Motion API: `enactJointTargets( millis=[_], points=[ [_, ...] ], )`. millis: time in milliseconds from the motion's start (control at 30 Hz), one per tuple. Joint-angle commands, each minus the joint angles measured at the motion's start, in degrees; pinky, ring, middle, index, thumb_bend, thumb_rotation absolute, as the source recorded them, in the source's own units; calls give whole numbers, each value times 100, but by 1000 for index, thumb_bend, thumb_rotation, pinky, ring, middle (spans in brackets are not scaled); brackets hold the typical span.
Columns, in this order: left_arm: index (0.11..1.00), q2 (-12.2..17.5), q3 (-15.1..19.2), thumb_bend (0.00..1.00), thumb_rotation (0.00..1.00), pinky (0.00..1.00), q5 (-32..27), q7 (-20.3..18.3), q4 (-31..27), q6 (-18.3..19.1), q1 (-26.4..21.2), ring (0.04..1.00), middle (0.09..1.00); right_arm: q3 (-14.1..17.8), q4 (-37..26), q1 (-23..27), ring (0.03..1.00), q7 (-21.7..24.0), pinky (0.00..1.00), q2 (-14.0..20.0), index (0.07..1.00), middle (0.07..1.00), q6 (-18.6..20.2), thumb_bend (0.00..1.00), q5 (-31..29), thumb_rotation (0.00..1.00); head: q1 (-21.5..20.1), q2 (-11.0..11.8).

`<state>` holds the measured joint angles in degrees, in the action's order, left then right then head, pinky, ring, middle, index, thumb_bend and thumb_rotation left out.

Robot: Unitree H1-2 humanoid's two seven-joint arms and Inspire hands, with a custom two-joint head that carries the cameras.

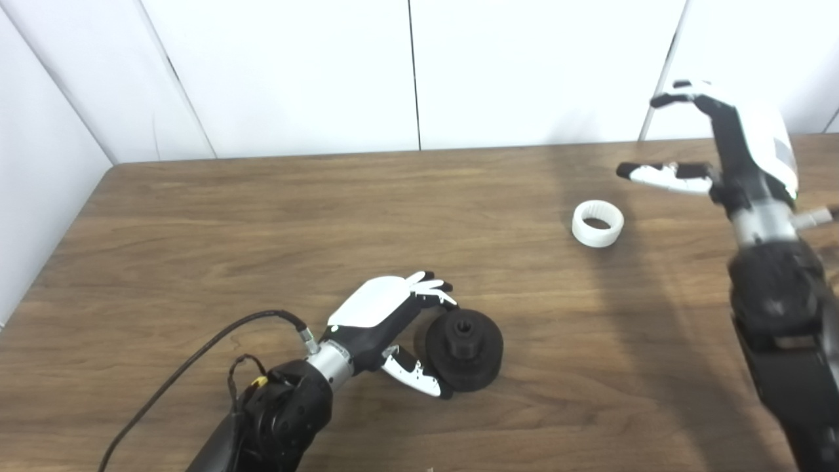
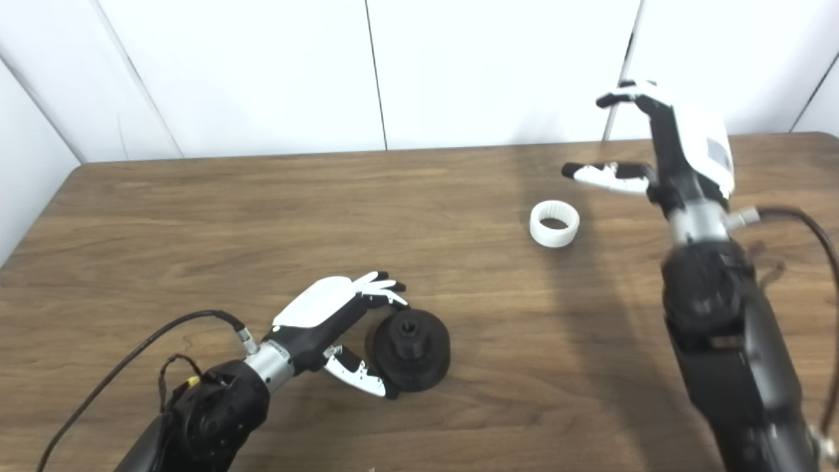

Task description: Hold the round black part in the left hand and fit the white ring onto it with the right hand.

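The round black part (image 1: 465, 350) lies flat on the wooden table (image 1: 262, 216), its raised hub pointing up. My left hand (image 1: 387, 321) rests on the table just left of it, fingers curved around its left side and the thumb touching its lower edge, not lifting it. The white ring (image 1: 597, 223) lies on the table at the right, hole upward. My right hand (image 1: 714, 144) hovers open above and to the right of the ring, fingers spread and thumb pointing left, holding nothing.
A black cable (image 1: 196, 367) trails from my left wrist across the table's front left. White wall panels (image 1: 419, 65) stand behind the table's far edge. The table's left edge meets the wall at the far left corner.
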<state>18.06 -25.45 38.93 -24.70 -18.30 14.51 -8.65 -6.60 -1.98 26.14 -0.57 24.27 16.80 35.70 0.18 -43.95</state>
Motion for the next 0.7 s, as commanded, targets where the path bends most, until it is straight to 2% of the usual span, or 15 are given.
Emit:
enactJointTargets(
  millis=[0,133,367,667],
  points=[
    [702,86,40,829,229,906,3,-107,4,-25,-41,987,922,-62,139,334,927,124,884,174,670,850,-120,890,116,268,-70,2],
    [703,87,80,832,234,908,27,-111,8,-41,-30,985,921,-238,777,623,956,354,972,190,670,869,-176,922,56,270,-114,14],
    [694,45,144,834,226,897,-6,-118,39,-100,-20,984,920,-512,1722,957,950,410,940,92,674,886,-353,929,73,286,-143,41],
    [694,4,177,836,241,896,-11,-93,115,-181,-33,985,922,-787,2177,1099,972,722,937,157,702,916,-355,950,61,352,-160,74]
  ],
)
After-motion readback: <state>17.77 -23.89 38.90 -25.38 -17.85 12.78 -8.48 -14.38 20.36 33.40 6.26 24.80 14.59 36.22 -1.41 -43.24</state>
